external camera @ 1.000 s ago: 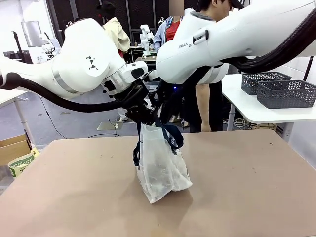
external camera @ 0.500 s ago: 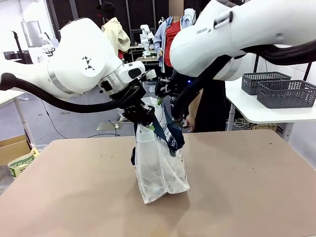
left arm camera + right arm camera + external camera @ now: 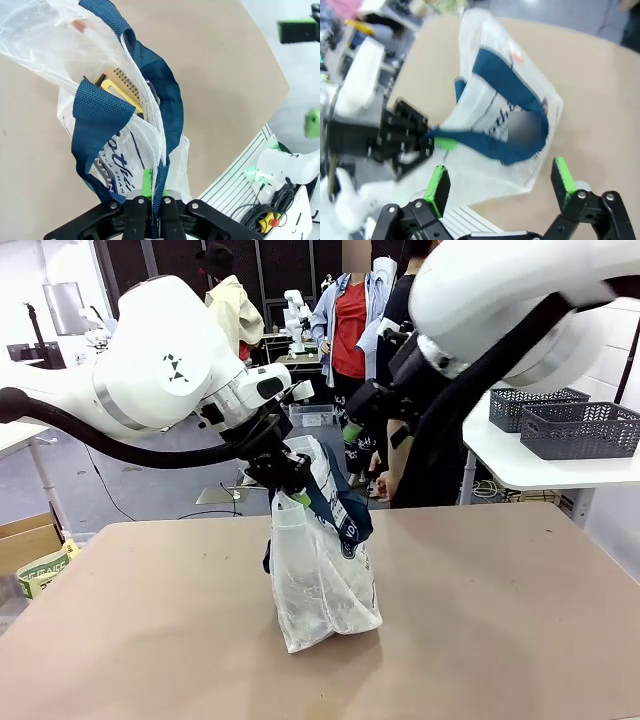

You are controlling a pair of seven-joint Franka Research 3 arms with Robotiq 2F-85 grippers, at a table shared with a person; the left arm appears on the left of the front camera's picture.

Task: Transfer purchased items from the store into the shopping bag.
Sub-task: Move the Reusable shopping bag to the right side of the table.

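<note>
The shopping bag [image 3: 325, 585], translucent white with navy handles, stands on the brown table [image 3: 500, 620]. My left gripper [image 3: 289, 483] is shut on one navy handle at the bag's top and holds it up. The left wrist view shows its fingers [image 3: 145, 184] pinching the handle [image 3: 162, 107], with a yellow spiral notebook [image 3: 121, 89] inside the bag [image 3: 40, 42]. My right gripper [image 3: 362, 435] hangs open just above and behind the bag, holding nothing. From the right wrist, its jaws [image 3: 500, 185] stand wide apart over the bag [image 3: 502, 95], facing the left gripper [image 3: 405, 135].
Two dark grey mesh baskets [image 3: 580, 430] [image 3: 533, 403] stand on a white side table [image 3: 520, 465] at the right; I cannot tell whether either is the store. A person [image 3: 405, 465] stands behind the far edge. A cardboard box [image 3: 30, 540] sits on the floor at the left.
My right gripper has opened and pulled up and to the right, away from the bag's mouth. The left gripper keeps its hold on the handle and has barely moved.
</note>
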